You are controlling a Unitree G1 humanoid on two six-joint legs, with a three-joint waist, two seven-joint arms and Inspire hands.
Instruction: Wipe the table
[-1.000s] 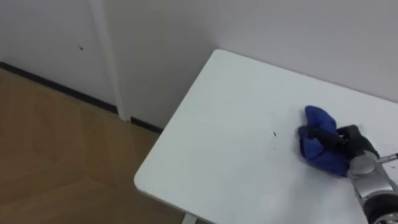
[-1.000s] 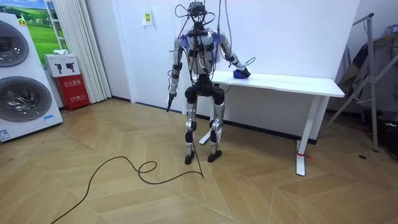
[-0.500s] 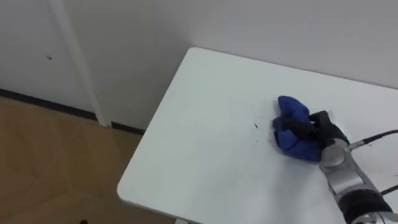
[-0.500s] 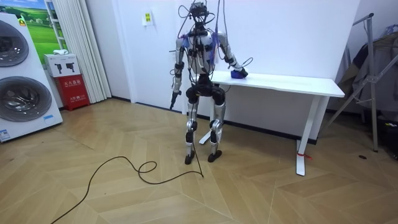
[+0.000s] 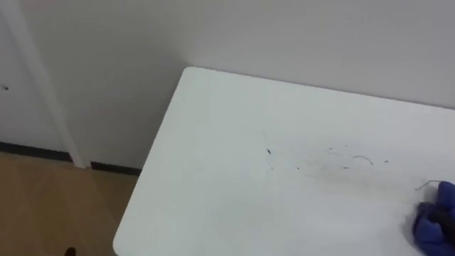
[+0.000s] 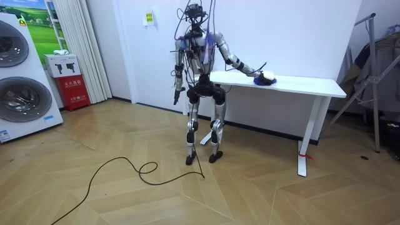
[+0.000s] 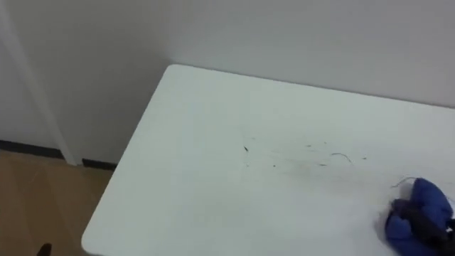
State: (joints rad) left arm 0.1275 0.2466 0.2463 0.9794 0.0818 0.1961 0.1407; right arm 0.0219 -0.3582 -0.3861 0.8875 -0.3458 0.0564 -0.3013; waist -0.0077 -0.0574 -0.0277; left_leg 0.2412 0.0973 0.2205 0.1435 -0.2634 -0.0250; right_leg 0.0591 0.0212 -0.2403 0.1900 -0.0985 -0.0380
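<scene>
— While the right hand (image 6: 267, 77) rests on it, where is the blue cloth (image 7: 425, 206)?
— Lower right on the white table (image 7: 213, 178); whether that hand or the left hand (image 6: 177, 97) grips, I cannot tell

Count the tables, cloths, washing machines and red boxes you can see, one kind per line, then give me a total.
Table: 1
Cloth: 1, blue, lying on the table
Washing machines: 2, one stacked on the other
Red box: 1, on the floor beside the washing machines
Total: 5
</scene>
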